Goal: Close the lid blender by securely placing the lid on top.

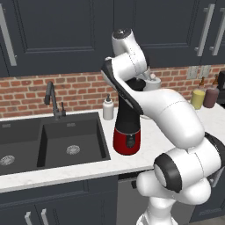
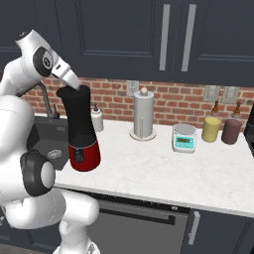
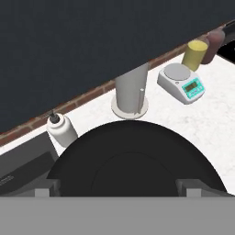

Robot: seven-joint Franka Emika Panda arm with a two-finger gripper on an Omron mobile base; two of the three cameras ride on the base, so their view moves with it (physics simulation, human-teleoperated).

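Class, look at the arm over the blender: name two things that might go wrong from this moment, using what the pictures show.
1. The lid seems to sit on the blender with the jaws wide at its sides; whether it is level cannot be told, so it may end up unsealed.
2. The soap bottle stands just behind the blender; a sideways withdrawal might knock it, or tip the tall jar.

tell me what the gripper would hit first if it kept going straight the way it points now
Most likely the black lid on top of the blender: it lies directly ahead of the gripper, though how close the fingertips already are is unclear.
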